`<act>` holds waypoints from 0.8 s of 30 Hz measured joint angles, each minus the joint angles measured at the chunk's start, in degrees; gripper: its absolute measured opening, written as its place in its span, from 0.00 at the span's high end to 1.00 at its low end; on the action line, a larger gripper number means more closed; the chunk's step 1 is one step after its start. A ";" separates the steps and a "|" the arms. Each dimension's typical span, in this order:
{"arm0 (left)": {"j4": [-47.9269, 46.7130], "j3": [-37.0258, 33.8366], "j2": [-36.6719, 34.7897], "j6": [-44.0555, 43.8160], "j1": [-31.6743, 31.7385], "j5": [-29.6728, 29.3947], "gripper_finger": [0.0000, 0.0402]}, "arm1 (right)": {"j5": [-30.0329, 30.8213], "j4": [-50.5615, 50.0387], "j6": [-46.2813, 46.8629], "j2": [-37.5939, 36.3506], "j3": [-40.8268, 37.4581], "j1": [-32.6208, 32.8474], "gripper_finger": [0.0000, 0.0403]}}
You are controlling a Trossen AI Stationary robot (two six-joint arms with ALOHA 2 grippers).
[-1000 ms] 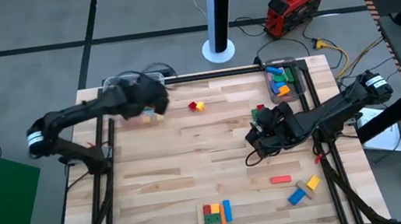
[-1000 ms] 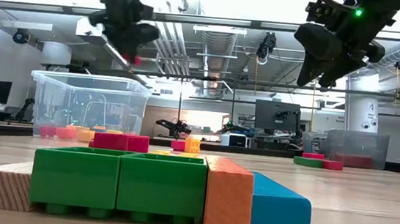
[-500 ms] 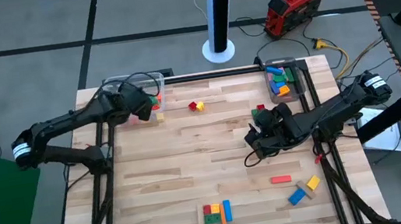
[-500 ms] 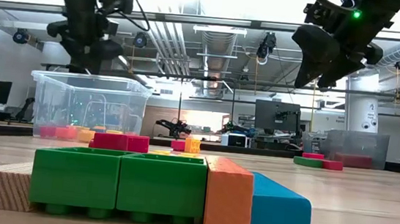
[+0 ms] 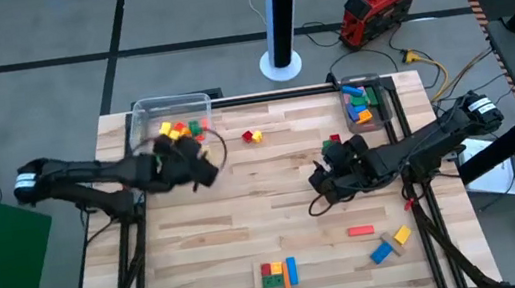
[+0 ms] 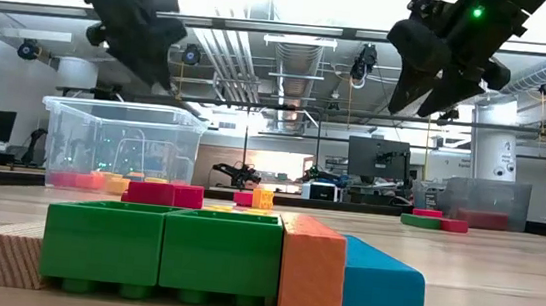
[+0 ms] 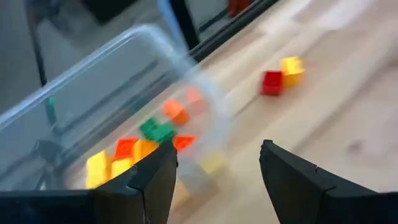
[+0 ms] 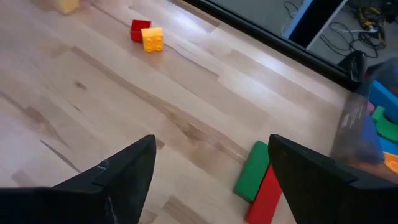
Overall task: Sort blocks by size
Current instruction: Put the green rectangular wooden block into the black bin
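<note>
While both grippers hang released, the left gripper [image 5: 202, 169] sits just beside the tub [image 5: 144, 112] of blocks [image 5: 178, 130]; the right gripper [image 5: 321, 177] hovers well apart.

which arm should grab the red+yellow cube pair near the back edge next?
Left, probably. The left gripper is open, empty, and nearer the red and yellow cubes. The right gripper, also open, is farther off.

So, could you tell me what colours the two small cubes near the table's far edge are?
The two small cubes are red and yellow, touching; clearest in the right wrist view.
</note>
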 joint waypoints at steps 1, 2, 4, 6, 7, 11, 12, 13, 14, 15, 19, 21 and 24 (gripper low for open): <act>0.41 -0.02 0.44 -0.50 -2.32 -1.29 0.49 | -0.53 0.07 0.48 0.00 0.00 -0.08 0.28; 0.60 -0.09 0.99 -1.36 -4.63 -2.76 0.49 | -1.11 0.07 0.76 0.00 0.00 -0.30 0.28; 0.58 -0.15 2.24 -3.45 -9.01 -5.53 0.49 | -1.88 0.12 1.66 0.00 0.00 -0.58 0.30; 0.56 -0.17 3.37 -5.38 -12.88 -7.87 0.49 | -2.76 0.45 2.12 0.00 0.00 -1.12 0.32; 0.62 -0.17 3.96 -5.99 -14.52 -8.77 0.49 | -3.20 0.84 2.12 0.00 0.00 -1.56 0.33; 0.62 -0.17 6.18 -7.74 -19.53 -10.59 0.49 | -4.52 1.52 2.12 0.00 0.00 -4.19 0.37; 0.61 -0.17 6.58 -8.25 -20.27 -10.81 0.49 | -4.62 1.52 2.01 0.00 0.00 -5.06 0.38; 0.63 -0.17 6.87 -8.71 -20.80 -10.86 0.49 | -5.07 1.52 1.53 0.00 0.00 -6.02 0.40; 0.63 -0.17 7.21 -9.18 -21.16 -10.86 0.49 | -6.02 1.54 0.76 0.00 0.00 -7.12 0.42; 0.63 -0.17 7.54 -9.70 -21.35 -10.92 0.49 | -7.05 1.51 0.24 0.05 0.00 -8.26 0.44; 0.61 -0.17 8.43 -10.41 -21.45 -11.02 0.49 | -8.80 1.55 -2.39 1.84 -0.02 -12.11 0.56; 0.61 -0.18 8.71 -10.41 -21.45 -11.02 0.49 | -9.92 1.50 -3.64 3.38 -0.02 -13.94 0.64; 0.62 -0.20 8.75 -10.41 -21.45 -11.08 0.49 | -12.06 1.51 -5.39 6.21 -0.04 -16.50 0.78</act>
